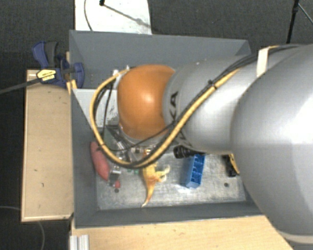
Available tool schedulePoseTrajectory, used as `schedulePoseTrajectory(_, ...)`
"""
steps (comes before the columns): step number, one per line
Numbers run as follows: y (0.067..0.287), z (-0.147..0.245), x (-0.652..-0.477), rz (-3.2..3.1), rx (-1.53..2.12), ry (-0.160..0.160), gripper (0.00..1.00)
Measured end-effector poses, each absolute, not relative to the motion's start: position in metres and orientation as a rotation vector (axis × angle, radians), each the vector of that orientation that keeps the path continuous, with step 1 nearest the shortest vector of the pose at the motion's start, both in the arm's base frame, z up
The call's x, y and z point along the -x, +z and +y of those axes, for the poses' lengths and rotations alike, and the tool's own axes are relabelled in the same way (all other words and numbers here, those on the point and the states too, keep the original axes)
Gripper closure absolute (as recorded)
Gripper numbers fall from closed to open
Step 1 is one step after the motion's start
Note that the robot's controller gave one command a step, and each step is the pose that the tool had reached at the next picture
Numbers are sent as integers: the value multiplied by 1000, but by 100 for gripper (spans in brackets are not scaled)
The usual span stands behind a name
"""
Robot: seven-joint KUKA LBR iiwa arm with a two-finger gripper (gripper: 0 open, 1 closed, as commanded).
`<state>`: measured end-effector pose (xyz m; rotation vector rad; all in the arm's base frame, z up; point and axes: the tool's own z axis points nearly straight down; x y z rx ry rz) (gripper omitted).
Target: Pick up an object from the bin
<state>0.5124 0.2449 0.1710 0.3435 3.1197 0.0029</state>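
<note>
Judging the pink lump (99,161) beside my claw (115,177) light and soft, I'd pinch its middle; claw's state I cannot tell.

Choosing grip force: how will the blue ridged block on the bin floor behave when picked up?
The blue block looks like rigid moulded plastic, so probably stiff and light. Its boxy, flat sides suggest it slides rather than rolls.
</note>
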Motion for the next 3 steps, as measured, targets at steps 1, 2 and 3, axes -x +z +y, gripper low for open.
schedulePoseTrajectory(1, 171, 245, -512, 3120, -344, 3, 0)
schedulePoseTrajectory(2, 125, 239, -537, 3116, -322, 9, 0)
schedulePoseTrajectory(3, 70, 236, -510, 3122, -329, -5, 100)
